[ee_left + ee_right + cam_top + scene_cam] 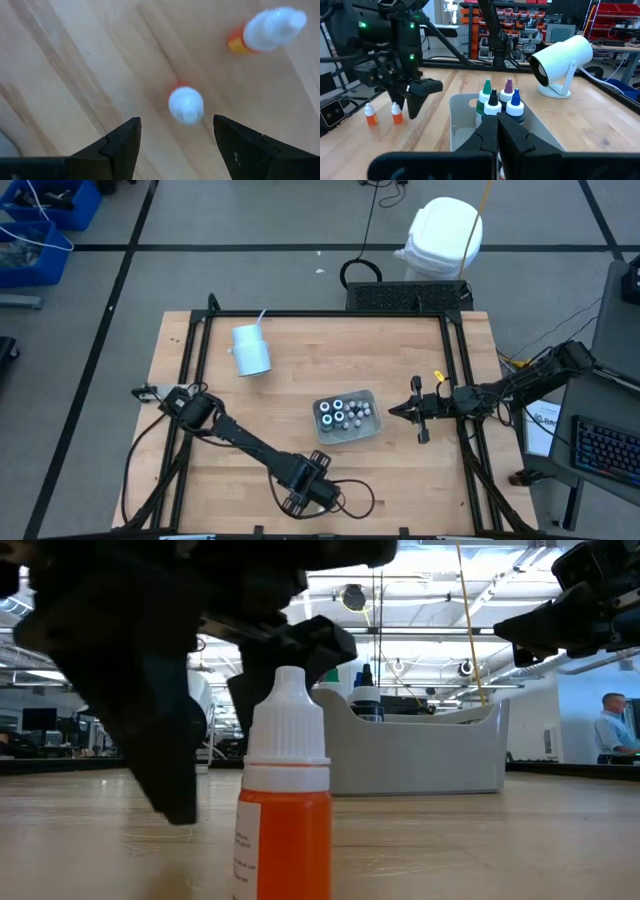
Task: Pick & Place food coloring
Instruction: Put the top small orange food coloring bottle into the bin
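With its fingers apart, the left tool (175,145) hangs over an upright orange bottle (186,104) at the table's (200,470) six o'clock edge, and a finger descending off-centre could tip it against its neighbour (267,30); the right tool (398,411), fingers together, waits at the tray's (365,430) three o'clock.

One camera looks straight down on my pale wooden bench (250,430). Another sits at bench height, almost against a small orange white-capped bottle (285,810). My left wrist camera looks down on that same bottle, close up.
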You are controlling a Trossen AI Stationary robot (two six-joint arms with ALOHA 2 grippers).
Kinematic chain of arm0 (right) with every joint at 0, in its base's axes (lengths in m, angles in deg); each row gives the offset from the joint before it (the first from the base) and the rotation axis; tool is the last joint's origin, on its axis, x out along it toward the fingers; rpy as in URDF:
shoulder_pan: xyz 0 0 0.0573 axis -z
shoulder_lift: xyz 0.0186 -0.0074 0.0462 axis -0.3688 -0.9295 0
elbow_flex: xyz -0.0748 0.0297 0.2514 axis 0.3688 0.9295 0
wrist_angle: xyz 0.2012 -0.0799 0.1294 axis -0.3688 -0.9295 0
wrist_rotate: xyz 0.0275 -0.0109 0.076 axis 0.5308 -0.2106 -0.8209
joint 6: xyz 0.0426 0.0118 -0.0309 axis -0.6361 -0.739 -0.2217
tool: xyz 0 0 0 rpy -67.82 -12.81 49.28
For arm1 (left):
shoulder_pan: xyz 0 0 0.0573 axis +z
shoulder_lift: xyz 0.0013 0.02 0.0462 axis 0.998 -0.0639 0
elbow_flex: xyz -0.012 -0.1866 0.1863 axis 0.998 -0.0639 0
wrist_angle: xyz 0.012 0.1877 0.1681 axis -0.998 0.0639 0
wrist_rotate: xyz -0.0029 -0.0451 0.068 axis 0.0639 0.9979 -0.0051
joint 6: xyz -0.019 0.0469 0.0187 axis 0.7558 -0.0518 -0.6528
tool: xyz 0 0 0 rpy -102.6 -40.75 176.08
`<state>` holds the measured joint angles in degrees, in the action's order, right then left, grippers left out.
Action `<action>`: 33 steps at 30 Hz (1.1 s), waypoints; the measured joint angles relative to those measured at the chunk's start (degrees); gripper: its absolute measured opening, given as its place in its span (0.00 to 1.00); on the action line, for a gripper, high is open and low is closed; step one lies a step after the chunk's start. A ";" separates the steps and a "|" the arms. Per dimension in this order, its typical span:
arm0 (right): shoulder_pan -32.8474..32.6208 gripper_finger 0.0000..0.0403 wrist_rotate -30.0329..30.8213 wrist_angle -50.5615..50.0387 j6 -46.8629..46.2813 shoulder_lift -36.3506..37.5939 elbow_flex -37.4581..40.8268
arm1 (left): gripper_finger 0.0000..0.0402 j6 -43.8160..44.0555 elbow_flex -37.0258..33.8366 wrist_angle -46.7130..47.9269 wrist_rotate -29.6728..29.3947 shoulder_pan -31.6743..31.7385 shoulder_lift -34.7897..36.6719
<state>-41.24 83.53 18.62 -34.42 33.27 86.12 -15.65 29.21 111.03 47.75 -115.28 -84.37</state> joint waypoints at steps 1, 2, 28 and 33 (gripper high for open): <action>0.00 0.00 0.00 0.00 0.12 0.00 0.00 | 0.63 0.01 -0.07 0.07 0.00 0.00 0.00; 0.00 0.00 0.00 0.02 0.15 0.00 -0.01 | 0.63 0.04 -0.03 -0.08 0.00 -0.02 0.00; 0.00 0.00 0.22 0.00 0.59 0.00 0.01 | 0.47 -0.27 0.45 -2.89 0.14 -0.77 0.35; 0.00 0.00 0.23 0.00 0.92 0.00 0.01 | 0.39 -0.21 0.45 -2.89 0.00 -0.55 0.35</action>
<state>-41.24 83.77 18.62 -33.50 33.27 86.13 -15.86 29.66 108.13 47.75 -115.83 -84.02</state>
